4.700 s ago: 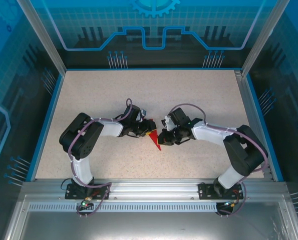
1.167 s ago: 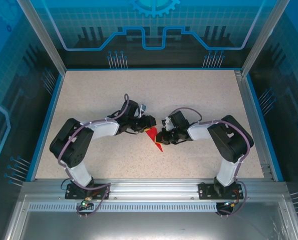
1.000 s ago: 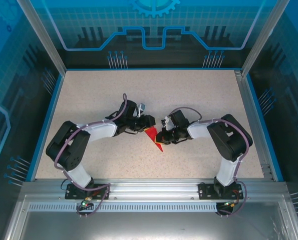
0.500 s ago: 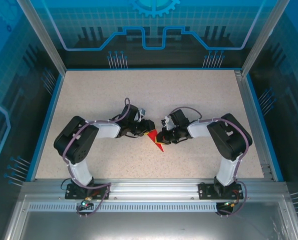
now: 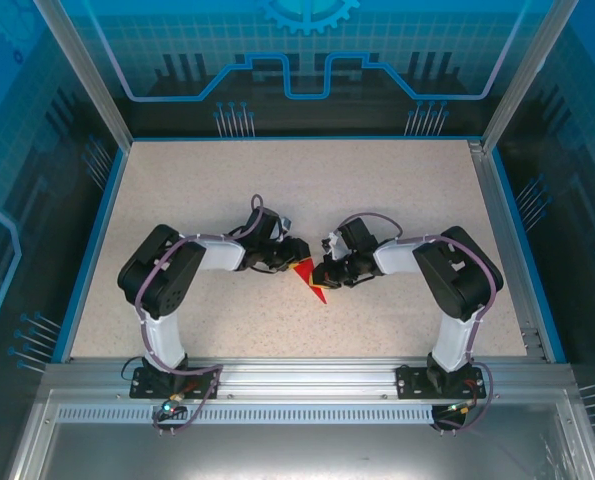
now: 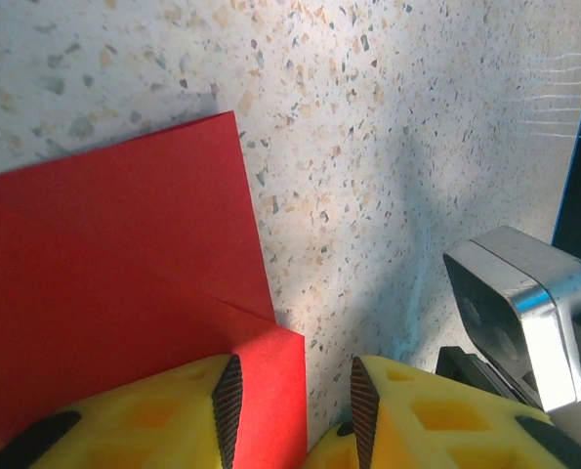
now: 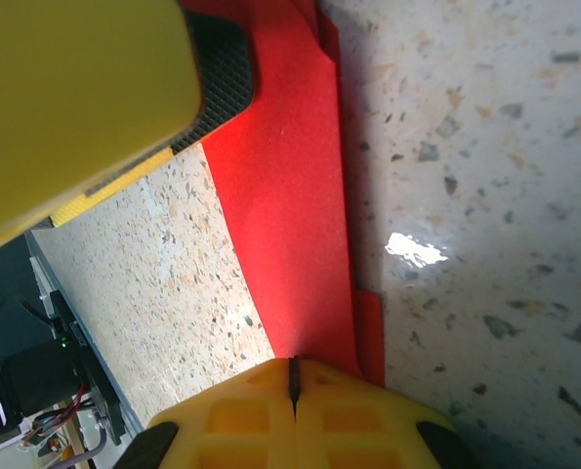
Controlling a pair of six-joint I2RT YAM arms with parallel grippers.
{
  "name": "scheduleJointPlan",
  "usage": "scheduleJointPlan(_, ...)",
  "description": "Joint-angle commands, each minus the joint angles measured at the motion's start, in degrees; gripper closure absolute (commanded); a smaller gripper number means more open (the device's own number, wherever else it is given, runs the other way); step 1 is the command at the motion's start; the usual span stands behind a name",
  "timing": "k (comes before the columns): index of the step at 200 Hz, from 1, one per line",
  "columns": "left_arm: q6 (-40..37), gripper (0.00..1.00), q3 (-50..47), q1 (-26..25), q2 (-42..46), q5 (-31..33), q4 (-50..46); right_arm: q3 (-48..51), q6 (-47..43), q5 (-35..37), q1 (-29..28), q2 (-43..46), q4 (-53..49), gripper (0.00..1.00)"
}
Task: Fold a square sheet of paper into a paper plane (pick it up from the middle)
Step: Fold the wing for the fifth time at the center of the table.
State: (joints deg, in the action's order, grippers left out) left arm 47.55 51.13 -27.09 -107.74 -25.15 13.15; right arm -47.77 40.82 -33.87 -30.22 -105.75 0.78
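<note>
The square sheet of paper [image 5: 313, 281] is bright red and folded into a pointed shape, lying mid-table between both arms. My left gripper [image 5: 294, 258] stands open low at its left edge. In the left wrist view a folded corner of the paper [image 6: 124, 264] reaches into the gap of the left gripper [image 6: 295, 396], beside the left pad, with bare table by the right pad. My right gripper [image 7: 293, 376] is shut on the paper's [image 7: 290, 225] near edge, and layered flaps run away from it. From above, the right gripper [image 5: 328, 275] sits at the paper's right side.
The left gripper's yellow finger [image 7: 75, 88] hangs over the paper's far end in the right wrist view. A metal part of the right arm [image 6: 524, 303] stands close on the right in the left wrist view. Speckled tabletop [image 5: 307, 190] is ringed by a blue rim.
The left arm's elbow has swung back toward the right and its gripper has settled closer on the paper's edge, jaws as wide as before. The right gripper has moved lower, and the paper has stayed nearly in place.
</note>
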Motion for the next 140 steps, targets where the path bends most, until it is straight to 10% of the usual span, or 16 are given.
scheduleJointPlan(1, -3.9, 0.61, 1.0, 3.3, -2.5, 4.4, -2.8, 1.4, -1.7, 4.0, 0.8, -2.9, -9.7, 0.99)
scheduleJointPlan(140, -8.9, 0.61, 3.3, 11.1, -2.4, 1.7, -5.5, 0.2, -2.8, 3.5, 0.8, -2.8, -11.8, 0.99)
